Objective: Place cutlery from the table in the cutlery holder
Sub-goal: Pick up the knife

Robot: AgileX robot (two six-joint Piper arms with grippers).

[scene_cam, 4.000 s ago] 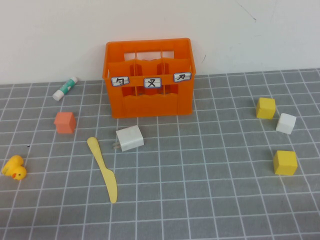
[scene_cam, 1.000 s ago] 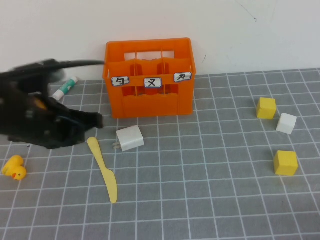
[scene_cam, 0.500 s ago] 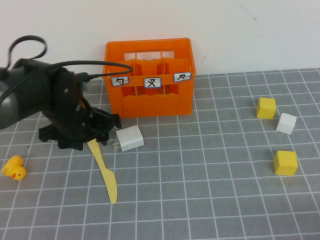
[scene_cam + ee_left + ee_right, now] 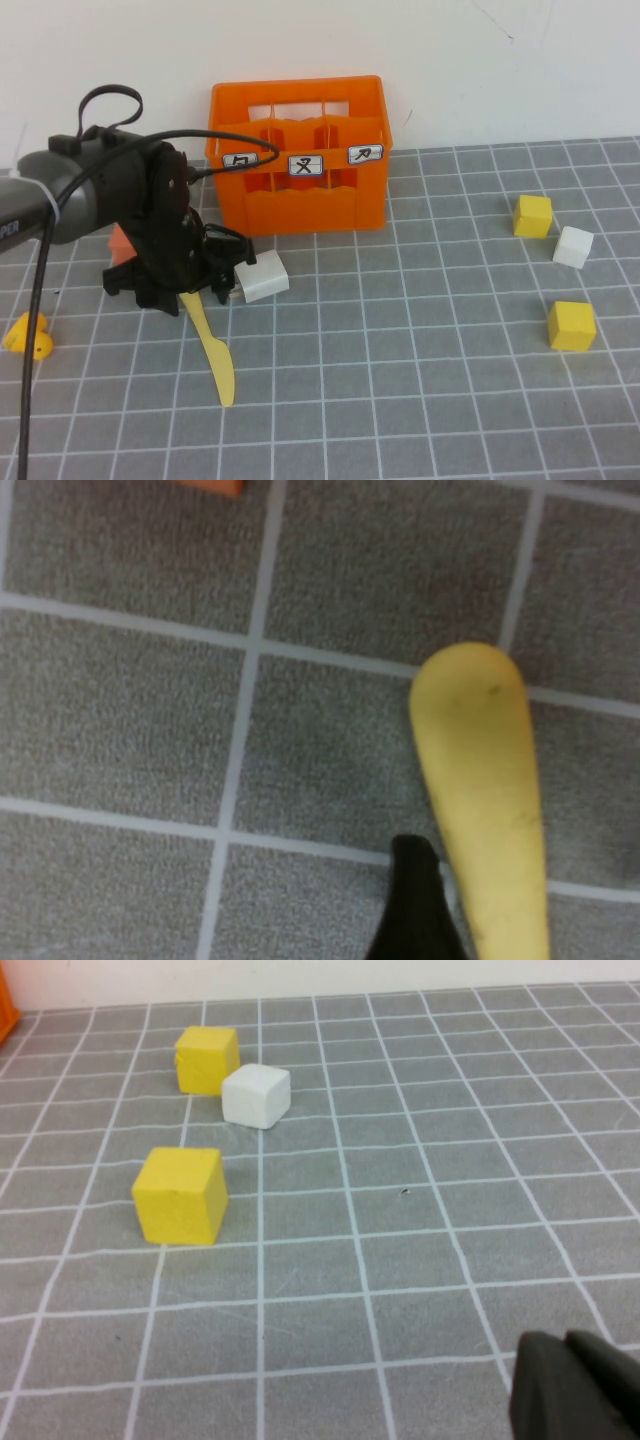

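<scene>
Flat on the table before the crate lies the knife, looking light, stiff and slick, so I'd pinch its rounded handle. My left gripper hovers there, one finger beside the handle; it is open, but I cannot tell its exact spread. My right gripper sits parked near the yellow cubes, shut and empty.

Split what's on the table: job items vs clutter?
Job: knife, crate, left gripper over the knife handle; right gripper off to the right.
Clutter: charger, duck, orange cube, yellow cubes, white cube.
</scene>
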